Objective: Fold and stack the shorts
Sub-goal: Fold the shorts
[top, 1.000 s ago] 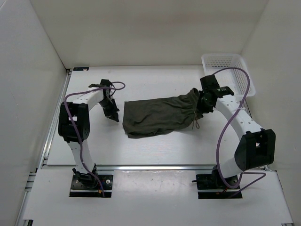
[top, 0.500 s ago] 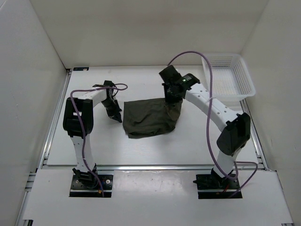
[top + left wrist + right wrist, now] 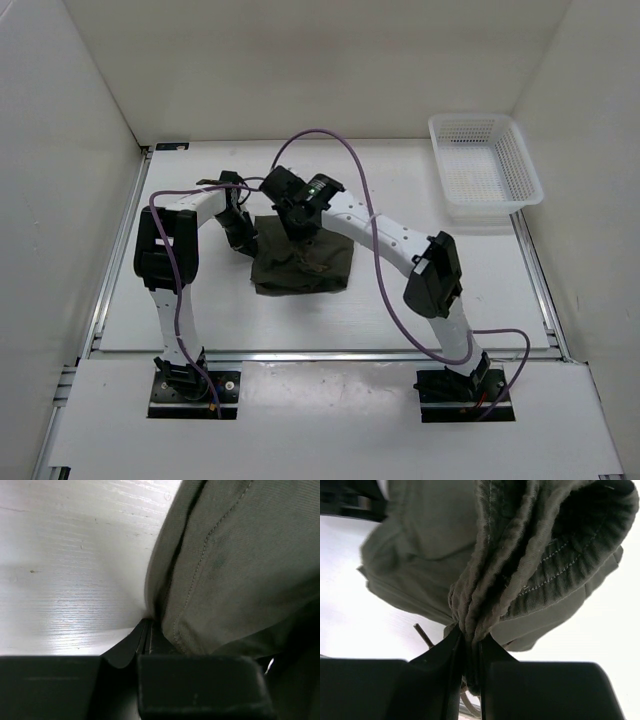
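Note:
The dark olive shorts (image 3: 302, 265) lie doubled over in the middle of the table. My right gripper (image 3: 300, 226) reaches far left over them and is shut on the bunched ribbed waistband (image 3: 485, 595), held above the lower layer (image 3: 435, 530). A thin drawstring end (image 3: 422, 634) pokes out beside the right gripper (image 3: 470, 639). My left gripper (image 3: 244, 238) sits low at the shorts' left edge. In the left wrist view its jaws (image 3: 149, 629) are shut, with the tips touching the stitched hem of the shorts (image 3: 235, 555); no fabric shows between them.
A white plastic basket (image 3: 480, 207) stands at the back right corner of the white table (image 3: 487, 298). White walls enclose the table on the left, back and right. The right arm's purple cable arcs over the table's middle.
My right gripper has carried the waistband from the right side leftward across the shorts, folding them over to about half their width. The left gripper has stayed at the left edge.

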